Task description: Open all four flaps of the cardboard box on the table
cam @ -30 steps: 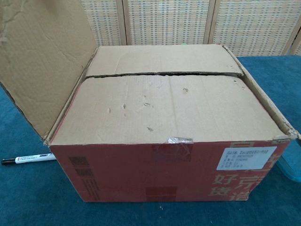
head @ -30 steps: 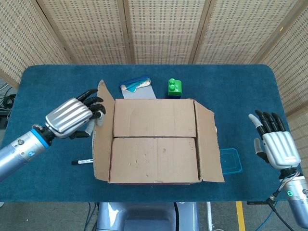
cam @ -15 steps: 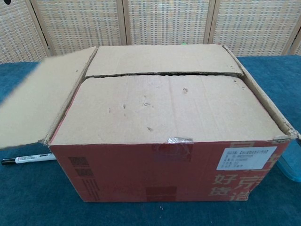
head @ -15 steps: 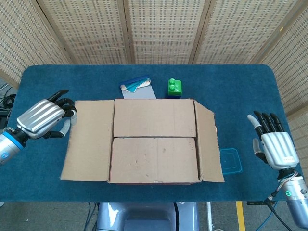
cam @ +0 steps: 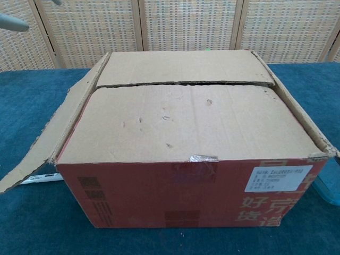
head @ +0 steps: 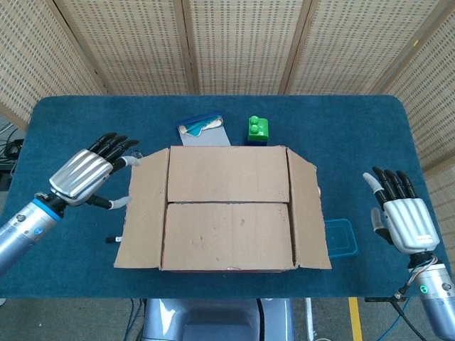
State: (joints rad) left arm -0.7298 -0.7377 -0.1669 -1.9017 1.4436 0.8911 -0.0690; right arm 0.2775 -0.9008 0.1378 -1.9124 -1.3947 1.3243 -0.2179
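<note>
Sitting mid-table point(head: 341, 121), the box point(head: 227, 206) has both side flaps folded out, while its two big flaps lie flat, unopened. Left hand point(head: 85, 174) just beside the box, right hand point(head: 404, 217) well apart; fingers spread, empty.

One box point(head: 227, 206), two hands point(head: 84, 174) point(head: 402, 217)

The cardboard box point(head: 229, 213) sits mid-surface point(head: 341, 128), brown on top with red printed sides and a white label. Its two long flaps point(cam: 183, 125) lie closed, meeting along a seam. Both end flaps are folded outward, the left flap point(head: 141, 209) sloping downward.
</note>
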